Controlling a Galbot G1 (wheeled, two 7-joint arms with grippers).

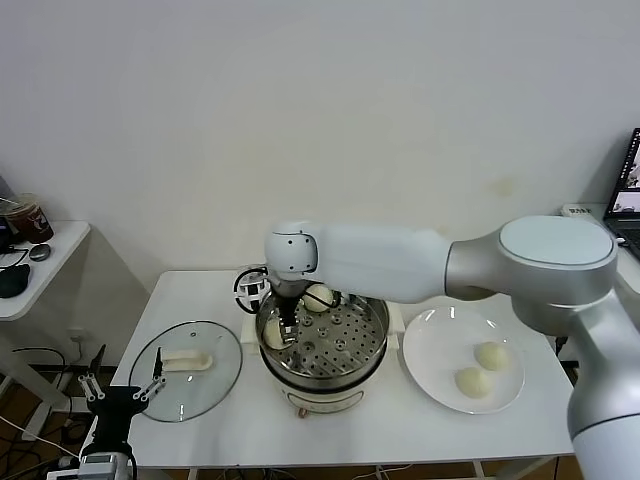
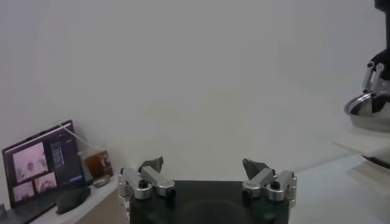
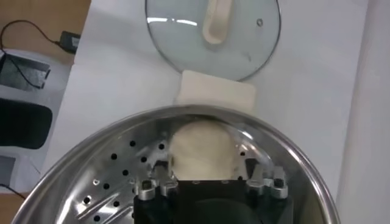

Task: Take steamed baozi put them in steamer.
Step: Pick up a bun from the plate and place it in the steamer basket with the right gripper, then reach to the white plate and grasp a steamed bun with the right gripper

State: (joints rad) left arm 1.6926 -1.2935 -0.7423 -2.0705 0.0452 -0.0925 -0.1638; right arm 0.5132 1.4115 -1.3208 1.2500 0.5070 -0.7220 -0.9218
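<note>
Left claw (image 2: 203, 172) open — laptop (image 2: 41, 163) beside a cup (image 2: 97, 163).

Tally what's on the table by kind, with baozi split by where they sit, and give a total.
Baozi in the steamer: 2, the second at the right gripper
Baozi on the plate: 2
Steamer: 1
Plate: 1
Glass lid: 1
Total: 7

Two baozi (image 1: 318, 297) in steamer (image 1: 370, 350), two on plate (image 1: 435, 340) right.
</note>
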